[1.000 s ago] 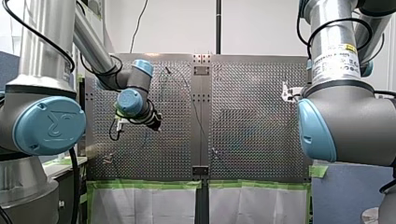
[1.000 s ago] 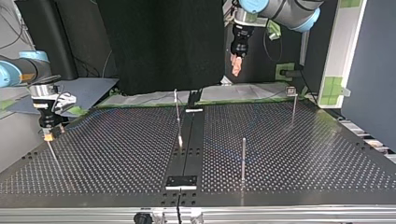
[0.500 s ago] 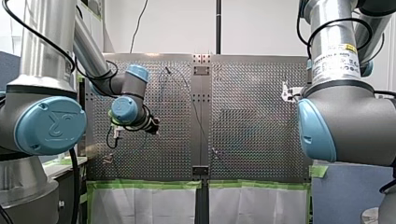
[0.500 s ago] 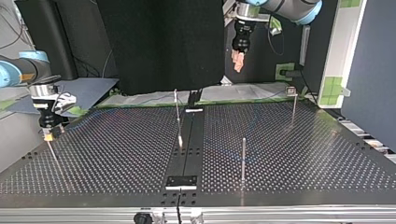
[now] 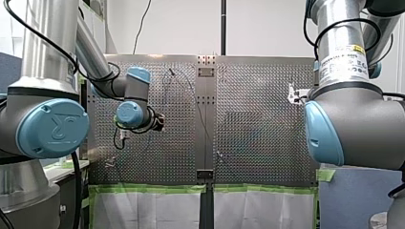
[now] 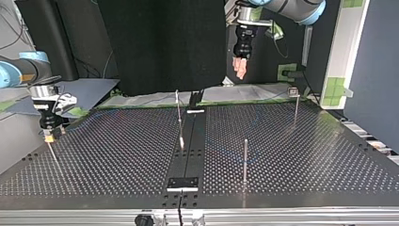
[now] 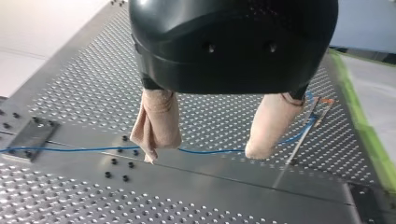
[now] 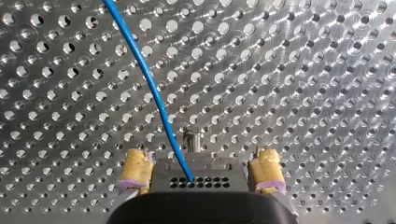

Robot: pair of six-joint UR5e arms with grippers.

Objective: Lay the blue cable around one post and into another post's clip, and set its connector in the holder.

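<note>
While your left gripper (image 6: pixel 241 69) hangs in the top view's upper right, well above the table (image 6: pixel 306 155), its beige pads (image 7: pixel 156 126) are spread apart and hold nothing. In the left wrist view, the blue cable (image 7: pixel 70 150) lies flat on the table under those pads. Your right gripper (image 6: pixel 48 135) sits low at the top view's left, over a thin post (image 8: pixel 193 140). Its yellow pads (image 8: pixel 135 170) are released and wide apart. The cable runs between them and touches neither.
</note>
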